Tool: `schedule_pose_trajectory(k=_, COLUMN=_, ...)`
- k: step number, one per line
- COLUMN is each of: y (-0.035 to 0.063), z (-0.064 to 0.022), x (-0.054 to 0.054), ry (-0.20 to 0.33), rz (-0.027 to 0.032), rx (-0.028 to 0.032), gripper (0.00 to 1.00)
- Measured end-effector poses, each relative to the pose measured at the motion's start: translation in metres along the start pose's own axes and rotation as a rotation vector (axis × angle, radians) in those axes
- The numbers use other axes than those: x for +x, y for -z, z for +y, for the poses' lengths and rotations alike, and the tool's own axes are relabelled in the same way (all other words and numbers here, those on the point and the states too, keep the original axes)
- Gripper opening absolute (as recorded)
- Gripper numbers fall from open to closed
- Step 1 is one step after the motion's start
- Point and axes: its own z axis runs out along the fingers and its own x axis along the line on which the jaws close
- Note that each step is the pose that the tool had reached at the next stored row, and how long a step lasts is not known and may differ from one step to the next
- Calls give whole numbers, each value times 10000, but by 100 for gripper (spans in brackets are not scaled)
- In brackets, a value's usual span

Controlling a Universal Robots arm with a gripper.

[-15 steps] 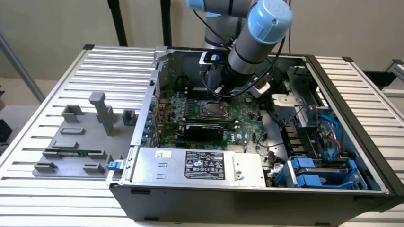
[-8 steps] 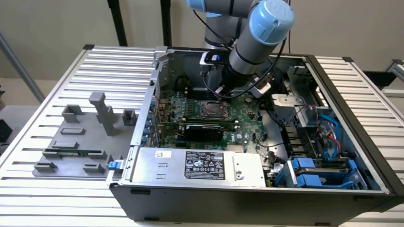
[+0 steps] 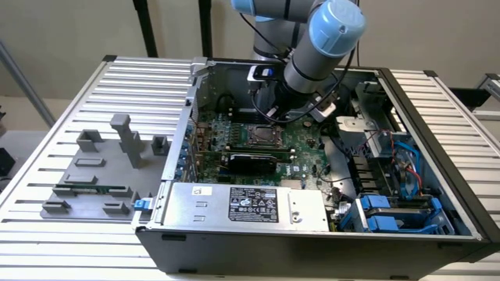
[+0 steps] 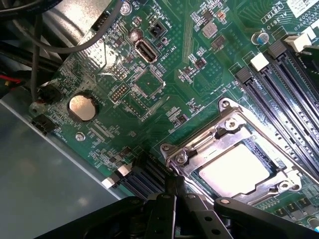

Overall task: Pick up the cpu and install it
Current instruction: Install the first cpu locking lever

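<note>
The cpu (image 4: 239,172) shows its silvery-white top inside the metal socket frame (image 4: 224,134) on the green motherboard (image 4: 164,64). In the exterior view the socket (image 3: 262,136) sits mid-board inside the open computer case (image 3: 312,246), with my arm (image 3: 317,52) reaching down just behind it. My gripper (image 4: 175,185) is shut with its black fingers together and nothing between them. Its tip hangs right at the socket frame's corner, beside the cpu.
A black card (image 3: 250,159) and a silver power supply (image 3: 234,205) lie in front of the socket. Memory slots (image 4: 284,94) flank the socket, and a coin cell (image 4: 82,107) sits farther off on the board. A grey fixture (image 3: 98,175) outside the case holds a green memory stick (image 3: 90,189). Blue drive bays (image 3: 390,213) and cables fill the exterior view's right.
</note>
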Motion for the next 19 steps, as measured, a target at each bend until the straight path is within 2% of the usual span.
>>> schedule_pose_trajectory(k=11, y=11, z=23, x=-20, ry=145, rz=56, rx=115, gripper=11)
schedule_pose_trajectory(k=19, y=13, z=27, x=-25, ry=257, rz=138, rx=239, gripper=11)
